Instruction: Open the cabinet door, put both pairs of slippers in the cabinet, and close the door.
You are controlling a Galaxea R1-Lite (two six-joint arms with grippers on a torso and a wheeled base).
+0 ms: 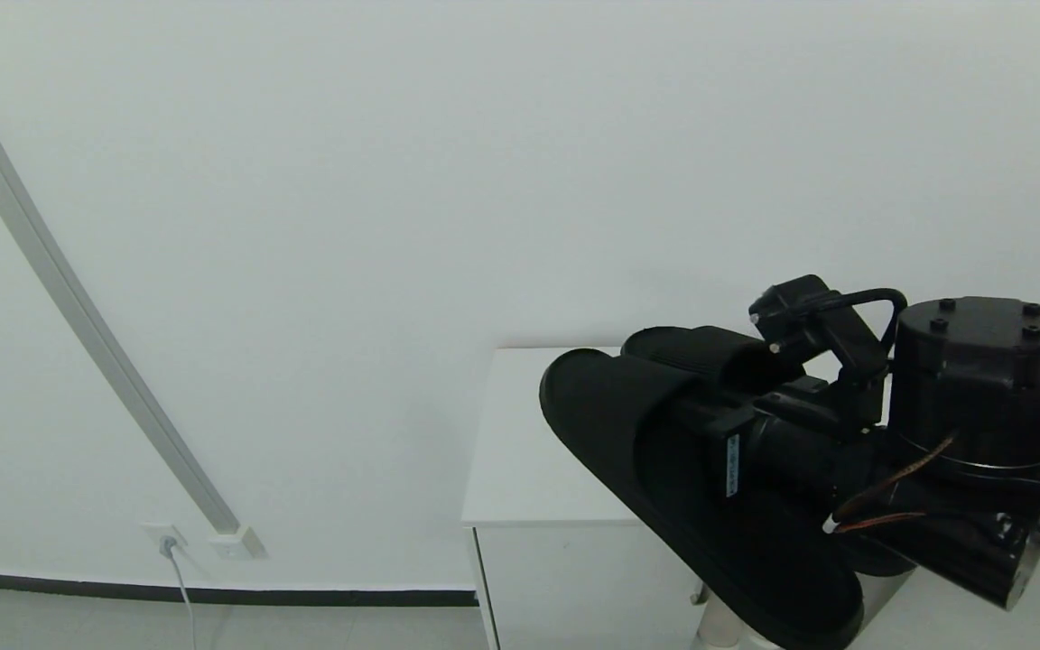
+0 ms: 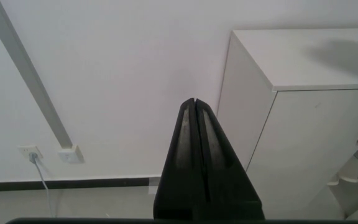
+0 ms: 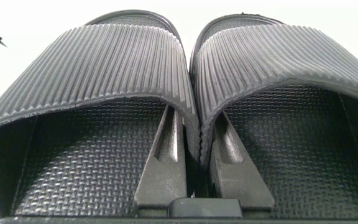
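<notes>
The pair of black slippers (image 1: 664, 469) is held by the right gripper (image 3: 194, 118). One finger sits inside each slipper, pinching the two adjoining side walls together. The pair's long axis slants from over the white cabinet (image 1: 529, 433) top down toward the robot, and the cabinet front lies below it. The left gripper (image 2: 195, 109) has its fingers pressed together, holds nothing, and faces the cabinet's left front edge. Door state cannot be determined.

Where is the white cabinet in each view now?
Head view: cabinet low, right of centre, partly behind the slippers.
Left wrist view: top and front showing, past the shut left claw, opposite the wall conduit.
Right wrist view: not in it; slippers on the right claw.
Shared landmark: that conduit, head and left wrist views.
</notes>
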